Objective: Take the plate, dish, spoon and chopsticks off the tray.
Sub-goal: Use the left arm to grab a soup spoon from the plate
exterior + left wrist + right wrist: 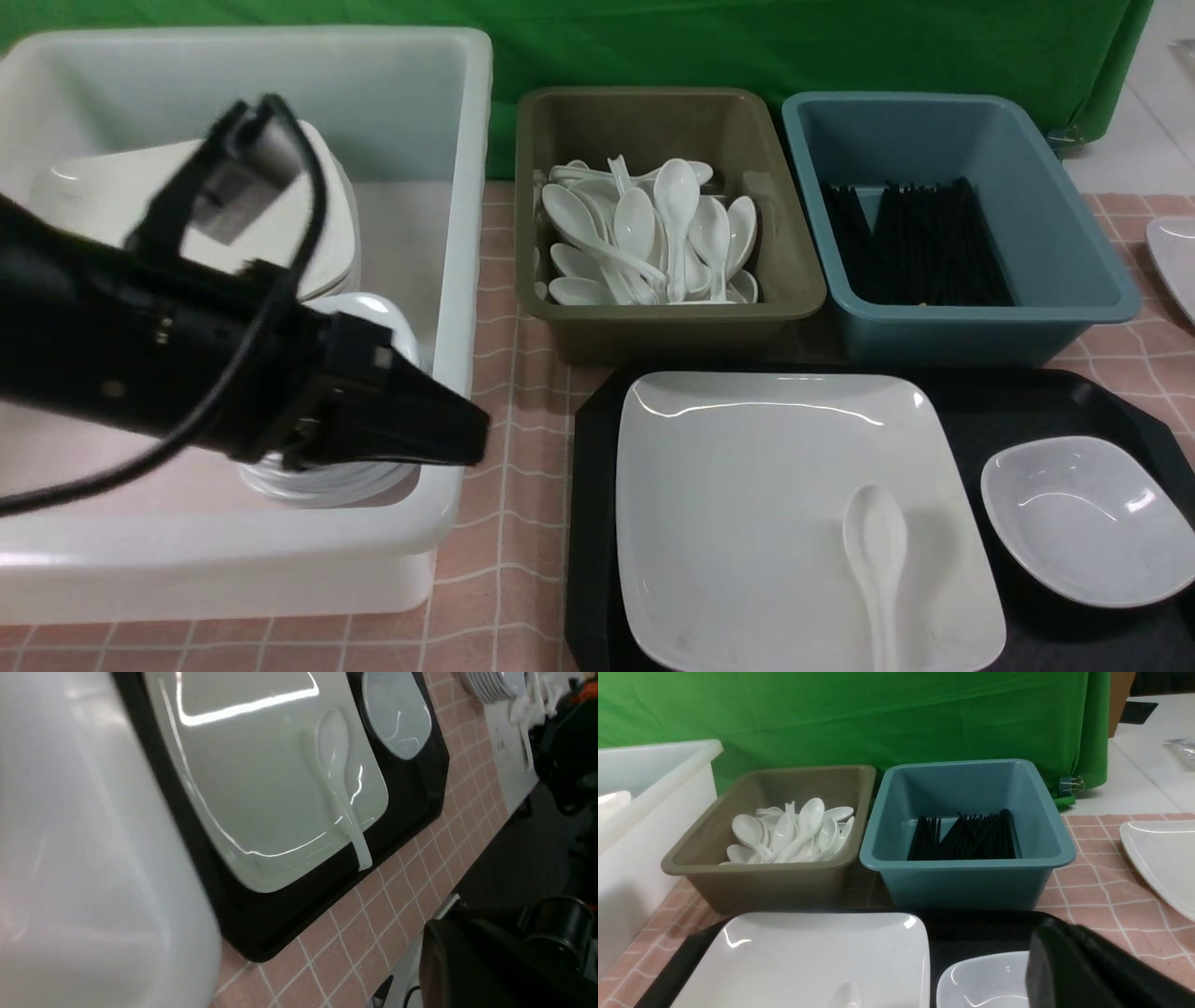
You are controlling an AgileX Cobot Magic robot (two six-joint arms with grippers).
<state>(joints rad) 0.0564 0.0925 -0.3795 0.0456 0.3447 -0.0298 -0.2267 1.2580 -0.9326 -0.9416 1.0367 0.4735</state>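
- the tray (1027,401) is black plastic with cut-off corners and a raised rim. it lies on the pink checked cloth (509,523) just in front of the olive tub (672,313) and the blue tub (980,336).
- the plate (747,504) is large, glossy white and square, with rounded corners and a shallow upturned rim. it fills the left part of the tray.
- the spoon (878,551) is white plastic with an oval bowl. it lies bowl-up on the plate near its right side. in the left wrist view its handle pokes past the plate's near rim, over the tray.
- the dish (1083,523) is small, bluish-white and bowl-like, with a wavy rounded-square rim. it sits on the tray beside the plate's right side.
- the olive tub holds a heap of white spoons (653,233), and the blue tub holds a bundle of black chopsticks (920,247).
- the big white tub (471,233) on the left holds stacked white plates (93,205) and a stack of small dishes (373,313).
- the left gripper (457,434) hangs over the near right corner of the white tub, its tip pointing toward the tray. its fingers show as one dark wedge, with the jaws shut on nothing.
- the right gripper (1087,970) shows only as a black block at the edge of its own wrist view, over the dish side of the tray. whether its jaws are parted or closed cannot be told.
- a green cloth backdrop (747,47) hangs behind the tubs.
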